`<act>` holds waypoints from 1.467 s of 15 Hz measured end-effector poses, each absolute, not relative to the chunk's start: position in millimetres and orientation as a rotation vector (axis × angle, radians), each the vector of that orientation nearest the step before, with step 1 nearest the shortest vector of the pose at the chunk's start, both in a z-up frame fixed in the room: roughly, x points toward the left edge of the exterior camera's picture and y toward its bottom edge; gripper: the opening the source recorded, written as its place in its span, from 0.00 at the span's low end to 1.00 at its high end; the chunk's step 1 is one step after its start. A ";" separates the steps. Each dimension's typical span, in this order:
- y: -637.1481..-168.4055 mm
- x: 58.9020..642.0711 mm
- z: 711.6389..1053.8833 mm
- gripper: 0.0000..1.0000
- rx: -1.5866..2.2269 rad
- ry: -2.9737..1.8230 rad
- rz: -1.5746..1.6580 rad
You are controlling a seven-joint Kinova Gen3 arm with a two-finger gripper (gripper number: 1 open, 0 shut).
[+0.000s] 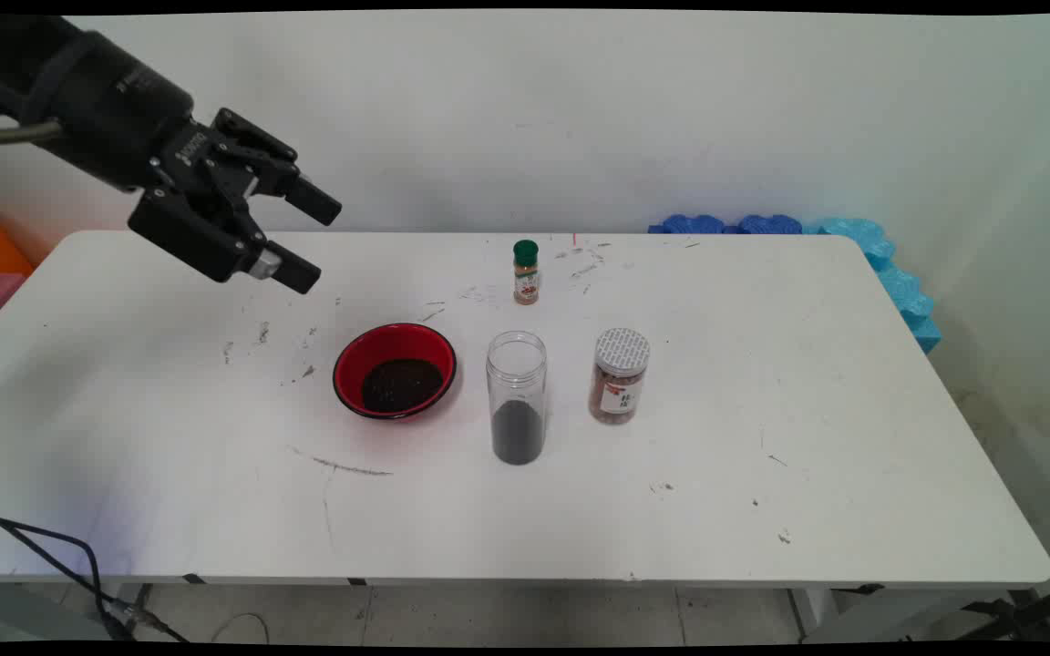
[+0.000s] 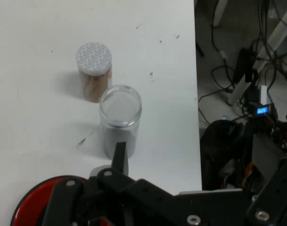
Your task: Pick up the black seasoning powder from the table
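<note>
The claw (image 1: 311,239) hangs empty with its fingers spread, above the counter's (image 1: 853,437) far left part. Nearest it sits a red bowl (image 1: 395,370) of dark grains; to the right stand an open clear jar (image 1: 517,397), a capped jar (image 1: 620,375) and, behind, a green-topped bottle (image 1: 526,271).

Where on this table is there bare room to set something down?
The table is bare right of the lidded jar, along the near edge, and left of the red bowl. Crowded: bowl, open jar, lidded jar and spice bottle cluster mid-table.
</note>
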State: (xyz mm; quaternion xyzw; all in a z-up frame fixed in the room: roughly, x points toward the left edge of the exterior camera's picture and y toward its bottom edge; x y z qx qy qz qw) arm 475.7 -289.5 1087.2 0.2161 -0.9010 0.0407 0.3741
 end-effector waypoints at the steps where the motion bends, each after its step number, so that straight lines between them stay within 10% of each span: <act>1: -288.5 473.8 1090.0 1.00 0.557 -2.304 0.104; 22: -285.4 460.2 1090.3 1.00 0.649 -2.285 0.092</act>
